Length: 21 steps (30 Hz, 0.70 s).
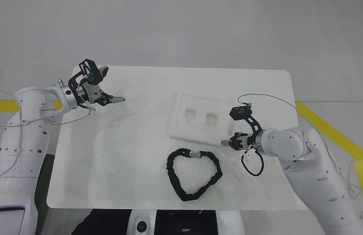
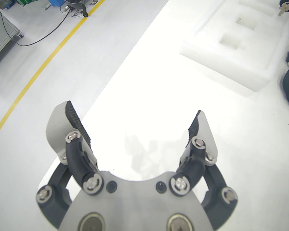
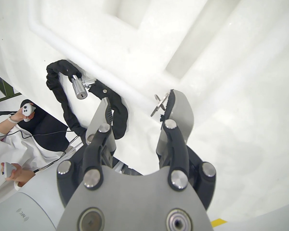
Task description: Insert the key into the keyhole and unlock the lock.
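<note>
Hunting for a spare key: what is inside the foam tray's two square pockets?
Both pockets of the foam tray show bare floors; one holds a tiny thin loop, too small to identify. Nothing covers them. The key sits outside, at the right gripper.

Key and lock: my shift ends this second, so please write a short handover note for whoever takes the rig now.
The left gripper is open and empty, over the table's left part, far from the lock.
The right gripper is closing at the tray's near edge. The key sits against one finger pad, not clamped.
The lock is a closed chain loop on the table beside the tray, and its keyhole is empty.
Done: nothing yet. Left: grip the key, insert it, turn.
</note>
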### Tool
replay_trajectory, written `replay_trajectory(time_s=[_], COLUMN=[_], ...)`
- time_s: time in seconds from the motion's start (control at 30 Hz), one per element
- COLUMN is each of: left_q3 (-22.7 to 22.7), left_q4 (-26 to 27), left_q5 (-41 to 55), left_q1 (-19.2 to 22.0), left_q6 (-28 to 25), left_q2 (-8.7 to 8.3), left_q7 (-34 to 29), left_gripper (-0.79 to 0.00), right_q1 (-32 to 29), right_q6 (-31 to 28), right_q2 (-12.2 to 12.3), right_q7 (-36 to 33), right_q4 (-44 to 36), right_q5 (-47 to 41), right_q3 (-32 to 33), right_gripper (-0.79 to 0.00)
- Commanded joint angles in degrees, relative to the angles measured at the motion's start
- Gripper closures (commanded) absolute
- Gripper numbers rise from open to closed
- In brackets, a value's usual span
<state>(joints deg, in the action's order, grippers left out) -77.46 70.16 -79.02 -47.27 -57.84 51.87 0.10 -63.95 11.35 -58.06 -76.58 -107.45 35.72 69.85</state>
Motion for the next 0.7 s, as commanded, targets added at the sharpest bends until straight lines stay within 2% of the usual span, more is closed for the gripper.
replay_trajectory(time_s=[0.0,0.17,0.37,0.6,0.67], left_q3=[0.0,0.0,0.0,0.0,0.0], left_q4=[0.0,0.0,0.0,0.0,0.0], left_q5=[0.0,0.0,0.0,0.0,0.0], left_q1=[0.0,0.0,0.0,0.0,0.0], left_q6=[0.0,0.0,0.0,0.0,0.0], left_q2=[0.00,0.00,0.00,0.00,0.00], left_q7=[0.0,0.0,0.0,0.0,0.0], left_gripper=[-0.785,-0.785,-0.785,-0.785,-0.785], right_q1=[0.2,0.6,1.1,1.5,1.6], right_q6=[0.5,1.2,2.6,3.6,3.8], right_q2=[0.0,0.1,0.1,0.2,0.2], right_q7=[0.0,-0.1,-0.2,-0.1,-0.3], right_q4=[0.4,0.6,0.9,1.0,1.1], right_q5=[0.2,0.9,2.5,3.5,3.8], right_q3=[0.0,-0.2,-0.7,-1.2,-1.2], right_gripper=[-0.369,-0.339,-0.259,-0.089,0.000])
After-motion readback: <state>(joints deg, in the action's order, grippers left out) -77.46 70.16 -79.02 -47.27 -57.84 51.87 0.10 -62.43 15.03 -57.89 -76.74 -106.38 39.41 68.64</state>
